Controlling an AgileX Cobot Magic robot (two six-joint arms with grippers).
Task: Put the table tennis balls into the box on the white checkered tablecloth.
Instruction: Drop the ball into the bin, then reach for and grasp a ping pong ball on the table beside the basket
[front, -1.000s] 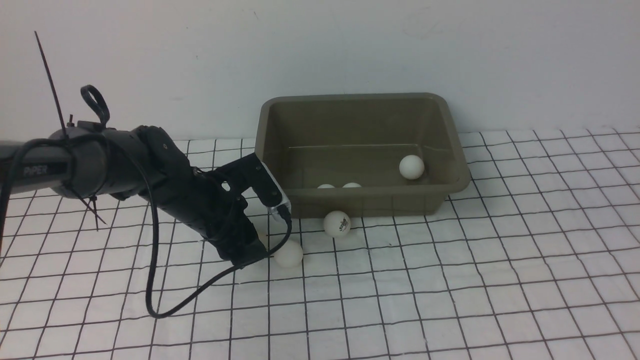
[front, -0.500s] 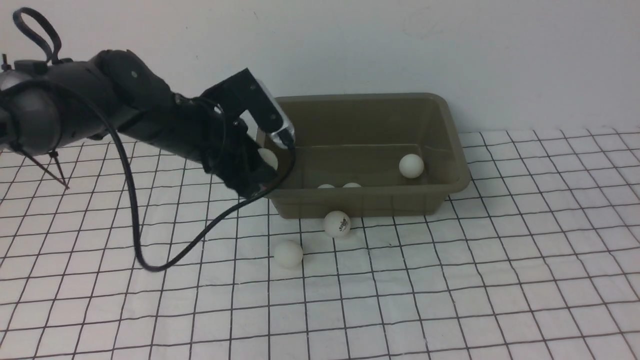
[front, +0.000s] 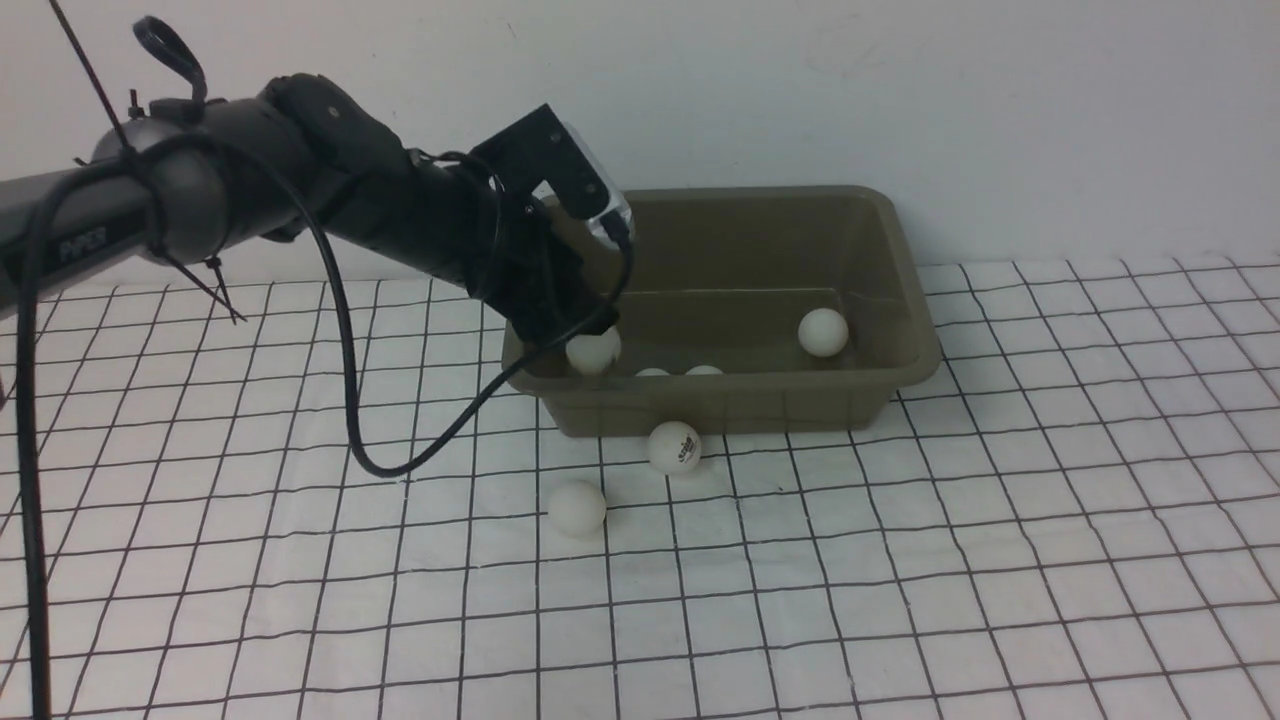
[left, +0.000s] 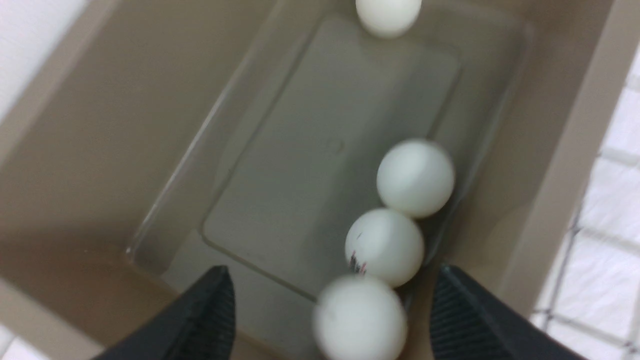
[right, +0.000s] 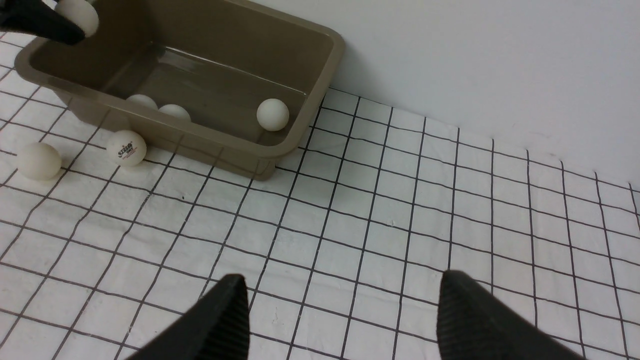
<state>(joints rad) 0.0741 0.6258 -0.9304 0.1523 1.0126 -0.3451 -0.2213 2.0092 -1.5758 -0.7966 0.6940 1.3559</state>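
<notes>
White checked cloth (front: 1000, 500), pale wall (front: 900, 90): two balls outside the box

Box (front: 740, 405) at frame centre. Left gripper (front: 570, 328) hangs over its left end, jaws apart; blurred ball (front: 593, 350) just under them, touched by neither. Three more balls (front: 823, 332) inside. Plain ball (front: 577, 507) and logo ball (front: 674, 446) lie lower centre, below the left gripper. Right gripper (right: 340, 300) spread, empty, outside the front view; left judged nearer

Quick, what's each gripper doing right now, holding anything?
Left gripper: open, holding nothing, a released table tennis ball just below its jaws, over the box.
Right gripper: open, holding nothing.
</notes>
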